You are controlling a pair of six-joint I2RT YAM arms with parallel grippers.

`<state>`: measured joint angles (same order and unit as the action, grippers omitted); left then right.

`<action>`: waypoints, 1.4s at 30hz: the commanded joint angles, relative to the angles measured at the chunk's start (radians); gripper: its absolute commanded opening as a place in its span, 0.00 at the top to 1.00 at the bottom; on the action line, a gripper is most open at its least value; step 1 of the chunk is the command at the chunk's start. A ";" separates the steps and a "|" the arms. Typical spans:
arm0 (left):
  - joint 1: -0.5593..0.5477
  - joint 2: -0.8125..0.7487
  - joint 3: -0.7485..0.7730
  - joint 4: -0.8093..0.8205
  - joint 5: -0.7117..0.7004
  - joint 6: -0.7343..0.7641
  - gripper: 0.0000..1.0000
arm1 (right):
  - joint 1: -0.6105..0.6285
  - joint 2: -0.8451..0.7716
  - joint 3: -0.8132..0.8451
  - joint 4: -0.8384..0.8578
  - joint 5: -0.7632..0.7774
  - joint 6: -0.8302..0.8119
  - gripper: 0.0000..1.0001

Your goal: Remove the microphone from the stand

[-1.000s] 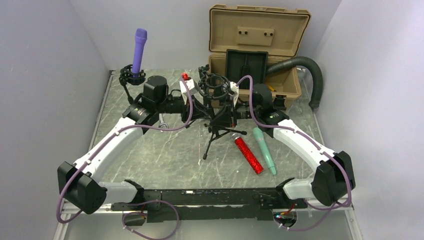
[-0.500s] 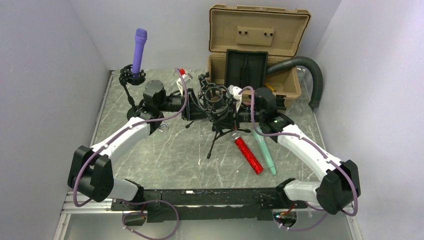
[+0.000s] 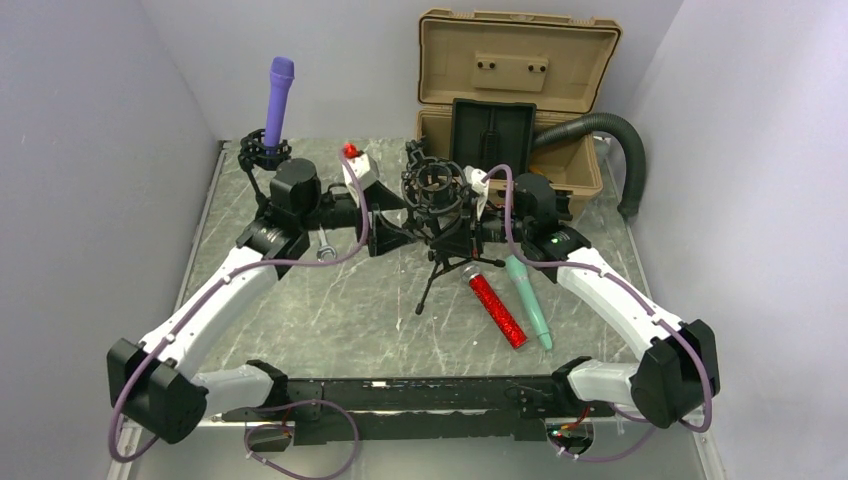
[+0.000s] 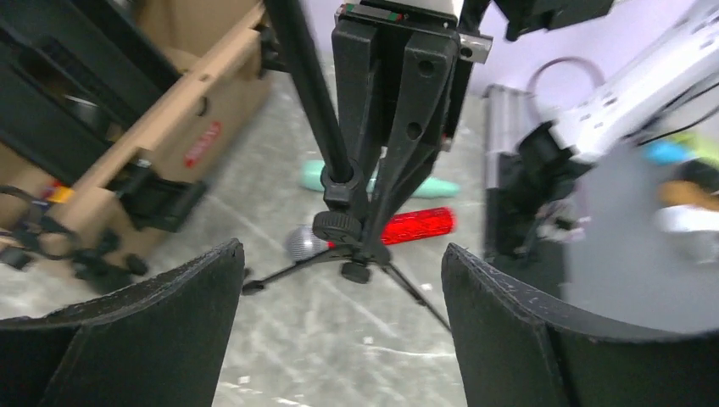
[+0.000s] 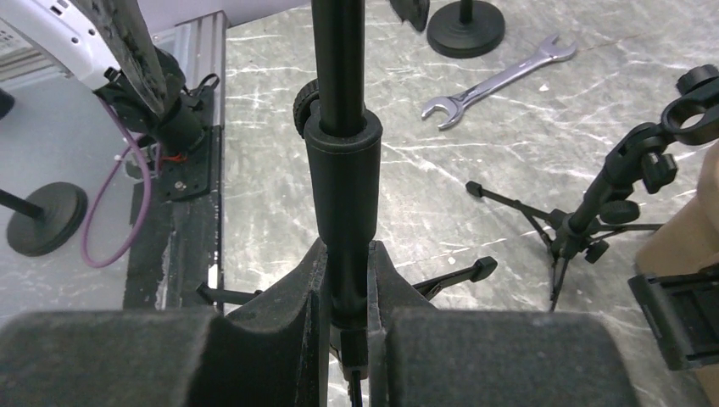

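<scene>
A purple microphone (image 3: 278, 98) stands upright in the clip of a round-based stand (image 3: 262, 160) at the back left, with no gripper touching it. In the middle stands a black tripod stand (image 3: 437, 195) whose shock-mount ring looks empty. My right gripper (image 5: 346, 254) is shut on this tripod's pole (image 5: 342, 178); from above the right gripper (image 3: 458, 232) reaches in from the right. My left gripper (image 3: 390, 215) hangs open just left of the tripod. In the left wrist view the left gripper (image 4: 341, 250) has wide jaws with nothing between them, facing the tripod (image 4: 343, 222).
A red glitter microphone (image 3: 497, 308) and a teal microphone (image 3: 528, 300) lie on the table right of the tripod. A wrench (image 5: 492, 80) lies near the left stand's base. An open tan case (image 3: 515, 110) and grey hose (image 3: 615, 140) sit at the back; a small tripod (image 5: 593, 220) stands beside it.
My left gripper has gone from shut to wide open and drawn back a little to the left of the tripod stand. The right gripper stays shut on the pole.
</scene>
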<state>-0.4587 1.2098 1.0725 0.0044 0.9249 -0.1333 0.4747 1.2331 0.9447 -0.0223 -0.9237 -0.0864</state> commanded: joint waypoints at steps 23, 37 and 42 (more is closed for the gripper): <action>-0.211 -0.010 0.062 -0.125 -0.399 0.562 0.47 | -0.025 0.027 -0.007 0.179 -0.126 0.149 1.00; -0.210 0.009 0.081 -0.134 -0.347 0.531 0.75 | -0.027 0.035 -0.007 0.180 -0.126 0.148 1.00; -0.210 0.006 0.069 -0.135 -0.320 0.474 1.00 | -0.031 0.015 -0.010 0.170 -0.119 0.128 1.00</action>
<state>-0.6655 1.2152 1.1114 -0.1482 0.5564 0.3882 0.4477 1.2827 0.9268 0.0624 -1.0042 0.0555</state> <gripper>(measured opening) 0.099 0.151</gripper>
